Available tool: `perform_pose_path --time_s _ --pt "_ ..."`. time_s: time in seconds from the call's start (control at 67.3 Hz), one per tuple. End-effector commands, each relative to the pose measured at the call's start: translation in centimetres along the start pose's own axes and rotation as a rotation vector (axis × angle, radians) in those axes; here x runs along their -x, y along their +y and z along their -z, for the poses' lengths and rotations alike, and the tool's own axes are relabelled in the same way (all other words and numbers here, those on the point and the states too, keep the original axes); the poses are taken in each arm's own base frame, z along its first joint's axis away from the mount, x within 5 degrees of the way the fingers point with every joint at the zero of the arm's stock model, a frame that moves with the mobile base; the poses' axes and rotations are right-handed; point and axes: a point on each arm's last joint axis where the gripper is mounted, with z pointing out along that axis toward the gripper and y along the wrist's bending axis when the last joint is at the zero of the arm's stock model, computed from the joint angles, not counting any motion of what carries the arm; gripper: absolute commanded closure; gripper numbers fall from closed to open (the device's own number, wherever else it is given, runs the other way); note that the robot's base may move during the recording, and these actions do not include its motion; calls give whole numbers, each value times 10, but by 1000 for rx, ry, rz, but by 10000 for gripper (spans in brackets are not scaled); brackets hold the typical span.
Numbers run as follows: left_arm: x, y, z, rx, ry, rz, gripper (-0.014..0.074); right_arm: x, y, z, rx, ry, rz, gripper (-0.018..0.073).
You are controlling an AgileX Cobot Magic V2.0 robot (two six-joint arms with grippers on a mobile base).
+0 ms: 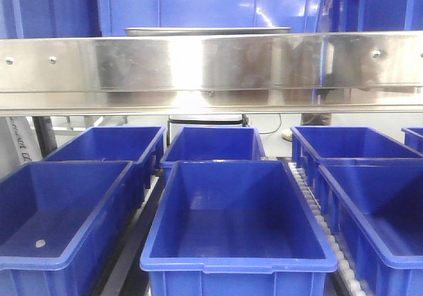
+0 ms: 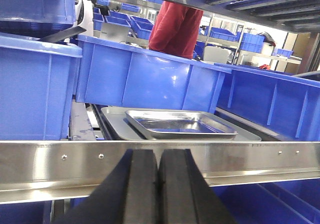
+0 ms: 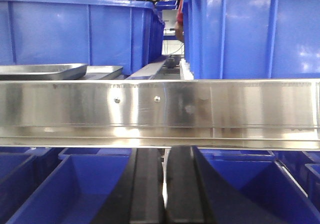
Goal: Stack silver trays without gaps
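Two silver trays lie on the shelf behind the steel rail point(image 2: 250, 159). In the left wrist view the upper tray point(image 2: 180, 124) rests askew on the lower tray point(image 2: 114, 120), shifted right, so the lower one's left rim and bottom show. My left gripper point(image 2: 159, 154) is shut and empty, in front of the rail and just below the trays. In the right wrist view the trays point(image 3: 42, 71) sit far left above the rail. My right gripper point(image 3: 164, 151) is shut and empty below the rail. The front view shows only a tray rim point(image 1: 208, 30), no grippers.
The long steel shelf rail point(image 1: 211, 68) crosses in front of the trays. Deep blue bins point(image 1: 238, 217) fill the lower level. More blue bins point(image 2: 145, 76) stand behind and beside the trays on the shelf. A person in red point(image 2: 175, 26) stands beyond.
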Motion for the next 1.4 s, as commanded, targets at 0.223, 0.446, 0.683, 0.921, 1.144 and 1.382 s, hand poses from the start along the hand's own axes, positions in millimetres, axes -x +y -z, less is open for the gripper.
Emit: perform_pose_path --time_s 0.223,0.446,0.683,0.921,1.144,1.382 --pt "2 -1 1 -14 -17 -2 613 2 0 1 2 -21 16 577" --pt "2 -1 1 -14 -17 -2 613 2 0 1 2 -21 16 577" --pt "2 -1 1 -14 -17 -2 613 2 0 1 2 -21 16 577" --pt "-8 4 11 33 -31 -87 613 2 0 1 2 -21 16 577" --pt "-47 6 2 73 56 -282 613 2 0 1 2 -21 16 577" --pt "-76 19 -9 239 -77 -328 613 2 0 1 2 -21 16 577"
